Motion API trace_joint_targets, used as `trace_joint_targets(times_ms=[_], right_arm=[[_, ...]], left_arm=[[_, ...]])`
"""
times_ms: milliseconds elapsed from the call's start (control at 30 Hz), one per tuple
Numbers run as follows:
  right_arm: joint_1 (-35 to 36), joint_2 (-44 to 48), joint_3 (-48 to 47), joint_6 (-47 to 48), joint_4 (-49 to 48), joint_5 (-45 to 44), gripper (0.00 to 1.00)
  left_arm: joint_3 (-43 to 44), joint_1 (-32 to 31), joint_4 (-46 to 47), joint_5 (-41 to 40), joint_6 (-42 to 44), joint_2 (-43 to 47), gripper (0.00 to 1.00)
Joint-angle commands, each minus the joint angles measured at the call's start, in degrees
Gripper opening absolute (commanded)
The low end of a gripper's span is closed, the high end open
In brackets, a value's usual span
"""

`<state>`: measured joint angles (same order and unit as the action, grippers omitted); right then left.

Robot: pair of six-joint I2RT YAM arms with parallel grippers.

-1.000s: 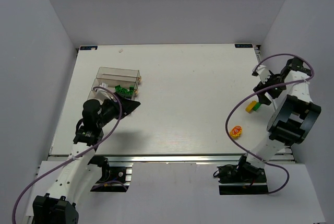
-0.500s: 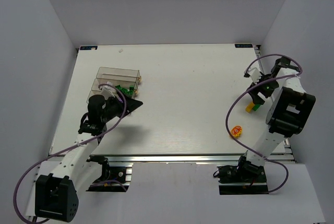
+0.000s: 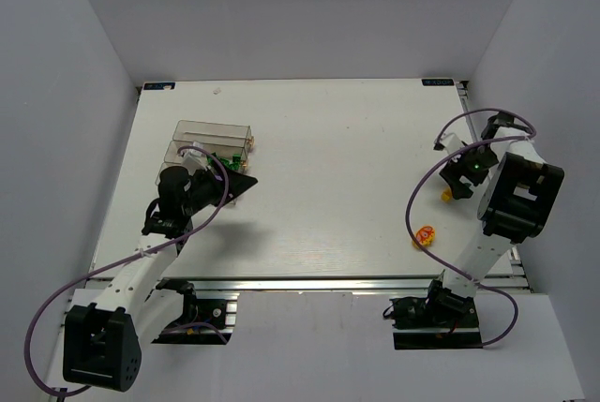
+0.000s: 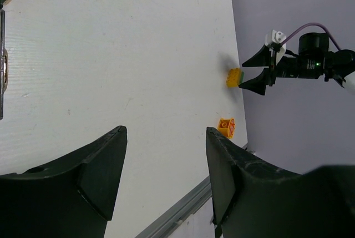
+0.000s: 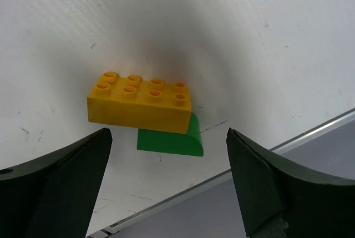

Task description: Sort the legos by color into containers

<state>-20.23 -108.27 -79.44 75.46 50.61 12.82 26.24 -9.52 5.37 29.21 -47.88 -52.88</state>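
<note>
Now left pincer (image 4: 166, 138), right pincer (image 5: 167, 136) gape empty.
Wrist views, unlike top, show green lego (image 5: 169, 141) touching yellow lego (image 5: 140, 102); right pincer drew nearer.

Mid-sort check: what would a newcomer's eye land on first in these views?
A yellow brick with a green curved piece against it, near the right edge of the table, framed by the open right tool. On the left, the clear containers hold green legos, with the open left tool beside them.
</note>
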Motion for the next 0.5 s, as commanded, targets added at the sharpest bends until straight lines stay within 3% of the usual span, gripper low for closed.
trace_joint_targets(times_ms=[0,467], right_arm=[[-0.25,0.08,1.74,1.88,-0.33,-1.21,0.89],[-0.34,-2.83,3.50,-0.67,-4.73,-4.82,0.85]], left_arm=[[1.36,-0.24,2.19,0.32,-0.11,0.24,0.69],[3.12,-0.24,0.26,-0.65,0.24,0.67,0.69]])
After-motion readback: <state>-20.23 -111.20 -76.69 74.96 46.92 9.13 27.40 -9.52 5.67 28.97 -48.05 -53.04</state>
